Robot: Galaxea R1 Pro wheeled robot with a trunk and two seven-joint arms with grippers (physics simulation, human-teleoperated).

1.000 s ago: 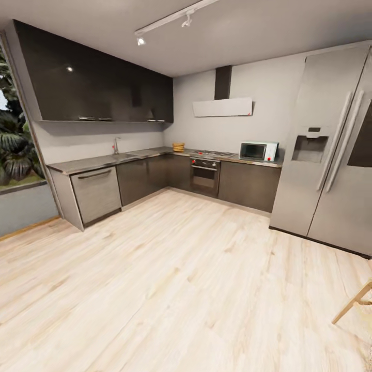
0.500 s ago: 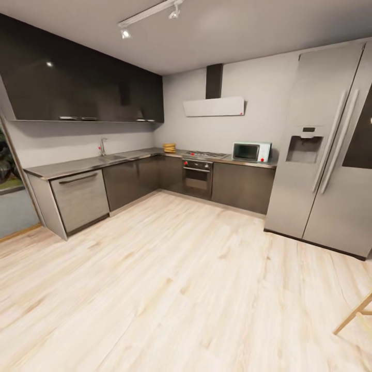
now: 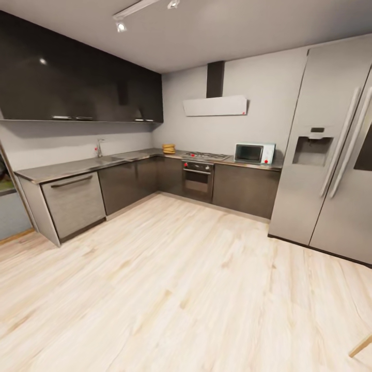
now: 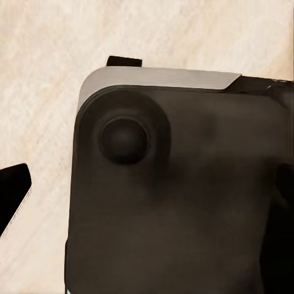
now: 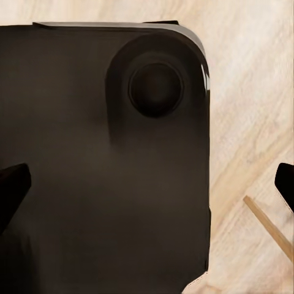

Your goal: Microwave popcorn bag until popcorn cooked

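Pale wood floor (image 3: 170,289) spans the near ground. Wrist views look down on the robot's dark base (image 4: 177,202) over that floor; both grippers' finger tips sit at opposite frame edges, apart, holding nothing. Far off, countertop (image 3: 77,166) runs to the hob (image 3: 206,155); bag (image 3: 168,149) left of it, microwave (image 3: 254,153) right, beside the fridge (image 3: 330,150).

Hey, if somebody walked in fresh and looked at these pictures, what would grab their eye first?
Probably the big steel fridge at the right, beside the L-shaped countertop that runs along two walls. The pale microwave stands out on that countertop next to the fridge, and a small tan popcorn bag sits in the far corner. Pale wood floor fills the foreground.
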